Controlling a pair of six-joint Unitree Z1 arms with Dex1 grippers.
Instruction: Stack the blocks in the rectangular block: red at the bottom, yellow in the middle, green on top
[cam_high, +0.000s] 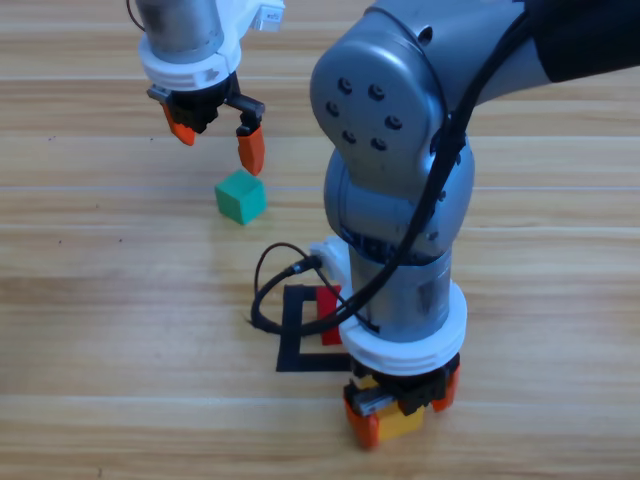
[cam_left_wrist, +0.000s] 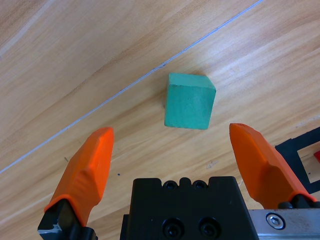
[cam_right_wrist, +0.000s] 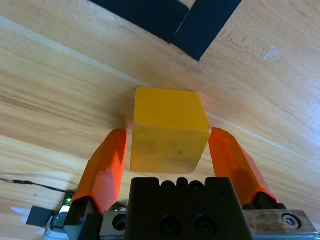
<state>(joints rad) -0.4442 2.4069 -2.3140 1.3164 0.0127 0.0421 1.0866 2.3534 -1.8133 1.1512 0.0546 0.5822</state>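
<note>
High view shows the wooden table (cam_high: 90, 330) with the taped square outline (cam_high: 292, 345) as the reference landmark; all positions below are given relative to it.

Right arm (cam_high: 400, 180): the largest item in view, it descends over the outline and hides its right half. The right gripper (cam_high: 400, 405) sits just below the outline's lower right corner. In the right wrist view its jaws bracket the yellow cube (cam_right_wrist: 170, 127), one against each side face; the cube looks gripped, or within a hair of it, and rests at or near table level.

Left gripper (cam_high: 215, 130): well up and to the left of the outline, jaws spread wide, holding nothing. The green cube (cam_high: 240, 196) lies on the wood between this gripper and the outline, just beneath the jaw tips.

Red cube (cam_high: 330, 303): inside the outline, near its upper edge, partly hidden by the right arm and a black cable (cam_high: 265, 290).

Step in hand, as judged: lifting yellow for placement on red.

Procedure:
1. Confirm a square, firm grip on opposite faces.
2. Raise straight up, clear above the top face of red.
3. Travel up the picture over the outline; centre on red, edges aligned.
4. Lower until faces meet, then release without dragging sideways.
5. Hold the left gripper clear until the right arm leaves.

Risk: an off-centre placement leaves a poor seat for green.
</note>
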